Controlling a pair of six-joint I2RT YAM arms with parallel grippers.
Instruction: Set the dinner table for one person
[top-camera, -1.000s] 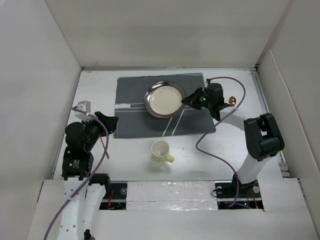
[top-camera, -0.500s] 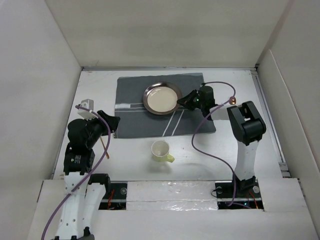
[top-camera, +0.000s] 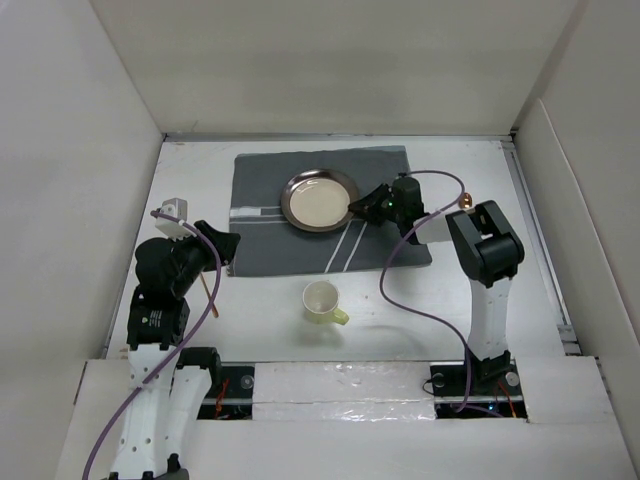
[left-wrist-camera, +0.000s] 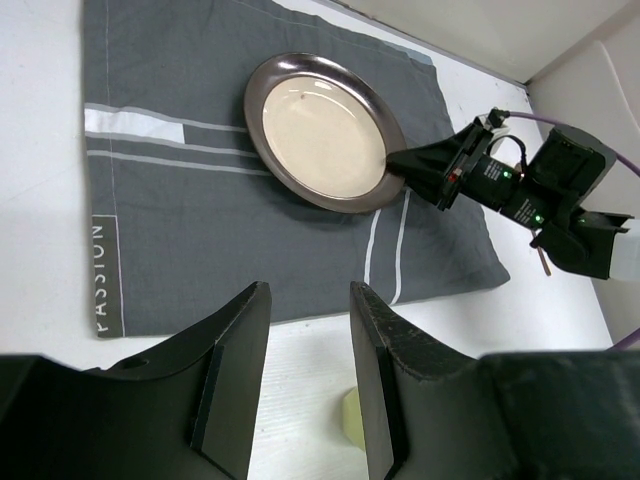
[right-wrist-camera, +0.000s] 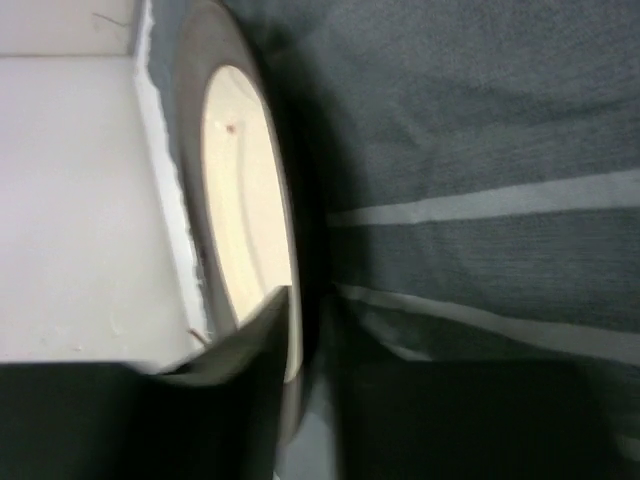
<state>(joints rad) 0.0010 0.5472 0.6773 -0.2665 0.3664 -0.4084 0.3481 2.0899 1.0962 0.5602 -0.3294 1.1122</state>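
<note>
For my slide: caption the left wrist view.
Left gripper open above the dinner table; right gripper meets the plate on the placemat.

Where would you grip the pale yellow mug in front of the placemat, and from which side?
Take the mug by its rim wall from straight above, one finger inside and one outside, on the side away from the handle. It stands upright, mouth open, handle pointing near-right.

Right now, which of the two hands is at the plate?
The right hand, its fingertips at the plate's rim; the left hand hangs empty at the placemat's left edge.
</note>
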